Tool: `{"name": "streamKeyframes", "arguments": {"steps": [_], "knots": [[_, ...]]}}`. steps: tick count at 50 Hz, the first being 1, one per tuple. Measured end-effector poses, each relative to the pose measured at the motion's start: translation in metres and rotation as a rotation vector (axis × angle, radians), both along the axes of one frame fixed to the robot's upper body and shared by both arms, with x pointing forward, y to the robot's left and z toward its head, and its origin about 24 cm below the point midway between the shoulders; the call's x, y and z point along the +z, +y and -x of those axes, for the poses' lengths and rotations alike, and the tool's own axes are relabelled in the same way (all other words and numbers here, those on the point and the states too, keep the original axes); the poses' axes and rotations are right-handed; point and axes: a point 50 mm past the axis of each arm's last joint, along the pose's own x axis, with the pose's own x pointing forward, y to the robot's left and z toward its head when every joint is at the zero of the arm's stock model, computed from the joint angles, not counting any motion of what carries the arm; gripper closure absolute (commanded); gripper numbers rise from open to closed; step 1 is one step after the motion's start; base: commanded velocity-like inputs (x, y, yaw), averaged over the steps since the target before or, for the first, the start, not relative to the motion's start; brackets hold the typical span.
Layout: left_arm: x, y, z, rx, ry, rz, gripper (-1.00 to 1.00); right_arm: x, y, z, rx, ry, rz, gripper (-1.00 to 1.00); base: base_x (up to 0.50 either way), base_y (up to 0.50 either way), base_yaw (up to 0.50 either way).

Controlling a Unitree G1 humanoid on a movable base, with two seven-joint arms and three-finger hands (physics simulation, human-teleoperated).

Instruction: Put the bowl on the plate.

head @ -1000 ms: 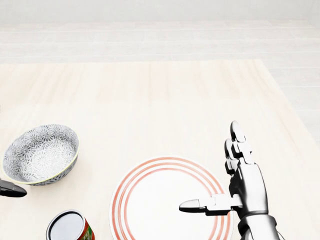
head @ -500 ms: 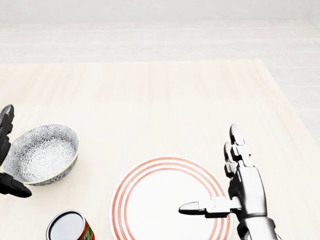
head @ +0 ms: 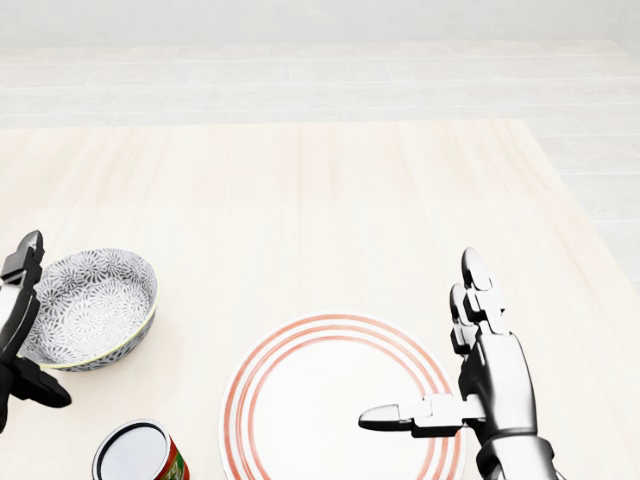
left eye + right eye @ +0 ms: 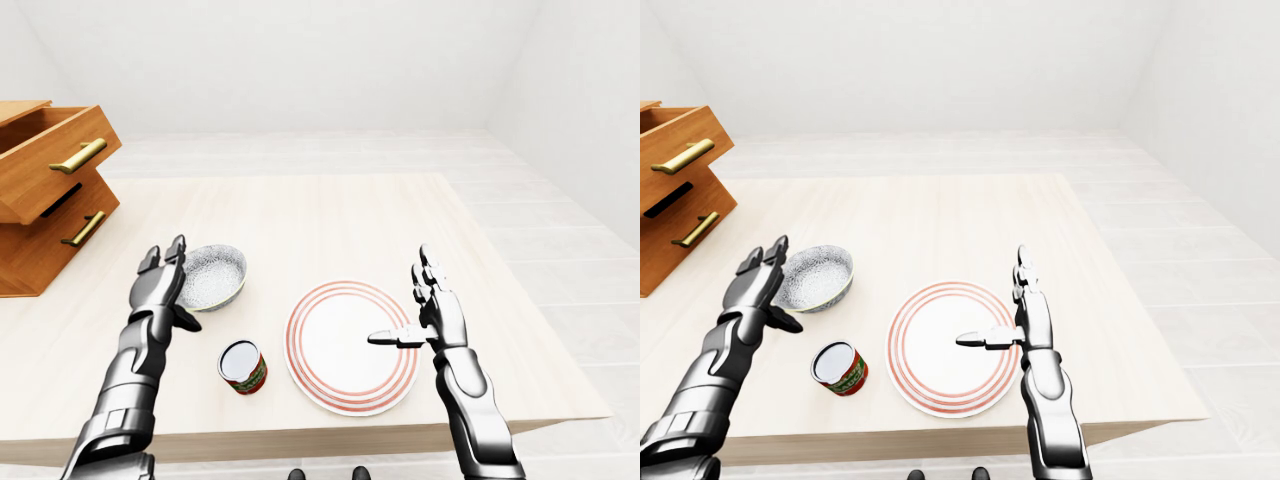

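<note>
At the far left of the left-eye view a wooden chest of drawers is seen, with its top drawer pulled out. Next to it, the left hand is held with its fingers spread, just beside the left wall of the bowl. Nothing is gripped, and whether the wall is touched cannot be told.

The bowl is set upright and empty on the bench, to the left of the plate and apart from it. It is covered inside and out in a fine grey-and-white flower pattern, and a thin yellowish line is seen along its rim.

It is judged to be glazed pottery: stiff, fairly light, smooth enough to slip, and easily chipped if set down hard. A hold on the near-left rim is advised, with the thumb on one face of the wall and the fingers on the other.

A can with a red label is stood below the bowl, near the likely path to the plate, so a lift well above it is suggested.

The plate, white with red rings, is left bare. At its right edge the right hand is held spread, with its thumb pointed out over the plate.
</note>
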Motion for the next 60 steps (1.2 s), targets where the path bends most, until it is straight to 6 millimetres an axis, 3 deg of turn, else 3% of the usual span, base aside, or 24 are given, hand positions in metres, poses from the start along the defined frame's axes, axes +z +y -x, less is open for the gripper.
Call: {"name": "streamKeyframes", "arguments": {"steps": [28,60], "knots": [[-0.024,-0.014,-0.008,-0.002,0.061,-0.04,-1.0,-0.005,-0.002,0.005,-0.007,0.019,-0.008,-1.0,0.0,0.0,0.0],[-0.036,-0.025,-0.01,-0.02,0.093,-0.052,-1.0,-0.01,-0.003,0.008,-0.008,0.026,-0.014,-1.0,0.0,0.0,0.0]]}}
